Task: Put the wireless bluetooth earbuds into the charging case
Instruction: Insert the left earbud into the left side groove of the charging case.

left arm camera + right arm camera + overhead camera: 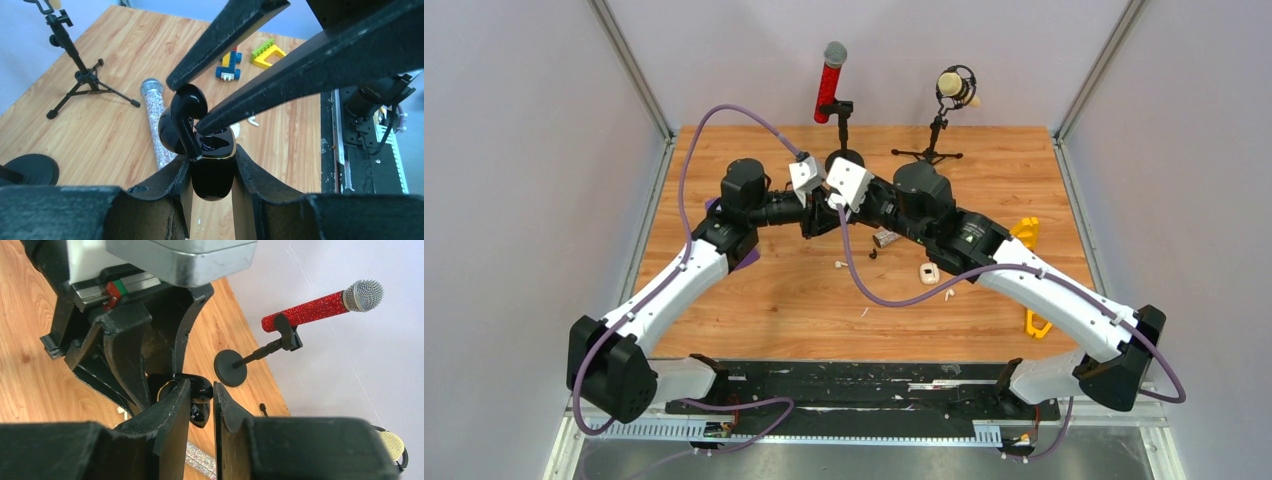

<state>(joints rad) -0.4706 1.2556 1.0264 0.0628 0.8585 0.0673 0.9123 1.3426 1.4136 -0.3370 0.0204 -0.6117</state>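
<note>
- Right claw [200, 385] is pinched shut on a black earbud [191, 102], holding it by the head with the stem pointing down.
- Left claw [212, 155] is clamped on the glossy black charging case [212, 175], holding it up off the table [754, 300] with the lid open.
- Both claws meet mid-air over the back-middle of the table, so bud and case are right there, nowhere near the wood.
- From the left wrist view, the stem tip is right at the mouth of the case, touching or just about. The head is clearly above the rim, so I'd say it's not seated yet.
- Can't tell whether the other socket already has a bud in it, it's all black on black.
- Left to do, as far as I can judge: push this one home and let go.
- Also a couple of white buds [839, 264] [949, 294] lying loose on the table near a pale case [929, 273], so probably more rounds after this.
</note>
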